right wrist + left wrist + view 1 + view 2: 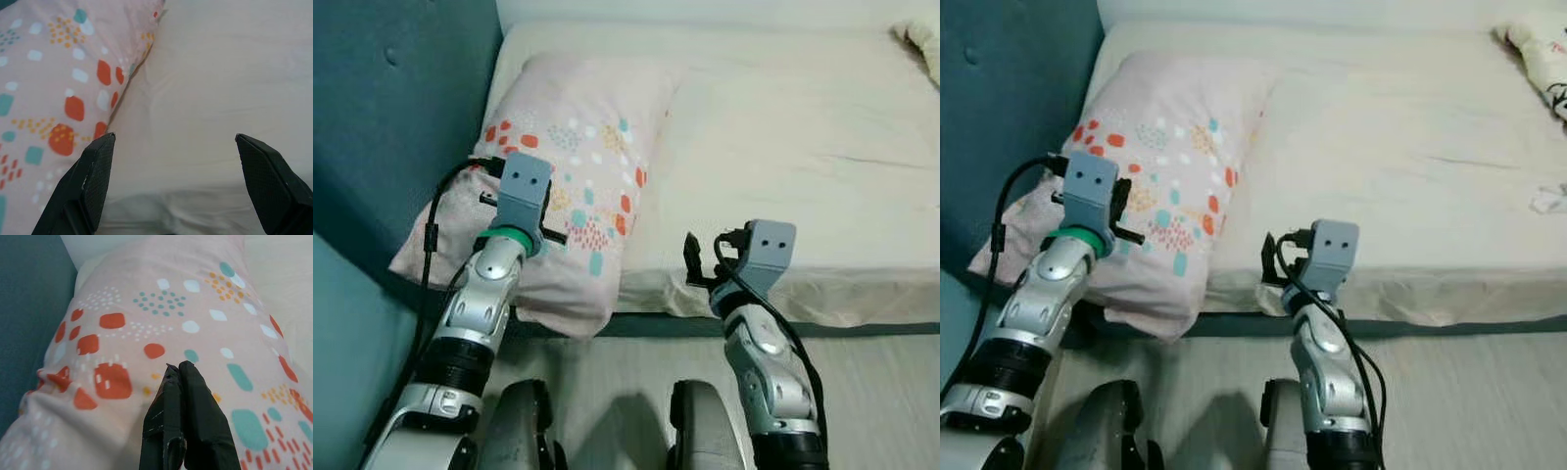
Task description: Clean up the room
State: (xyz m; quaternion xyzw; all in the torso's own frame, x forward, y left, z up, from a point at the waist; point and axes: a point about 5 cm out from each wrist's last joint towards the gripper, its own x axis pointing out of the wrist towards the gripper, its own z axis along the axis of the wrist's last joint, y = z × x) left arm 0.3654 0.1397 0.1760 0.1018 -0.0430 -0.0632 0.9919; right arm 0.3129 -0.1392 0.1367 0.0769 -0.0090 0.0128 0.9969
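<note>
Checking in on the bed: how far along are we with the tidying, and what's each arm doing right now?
Done: nothing I can confirm. The pink patterned pillow lies tilted, its near corner hanging off the mattress. In hand: nothing gripped. The left gripper is shut, over the pillow's surface; the right gripper is open at the mattress edge beside the pillow. Left: probably straightening the pillow, and the crumpled fabric at the far right corner.

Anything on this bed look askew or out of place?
Yes: the pink patterned pillow lies skewed, its lower corner hanging off the mattress edge. The left pincer, shut, hovers over it.
</note>
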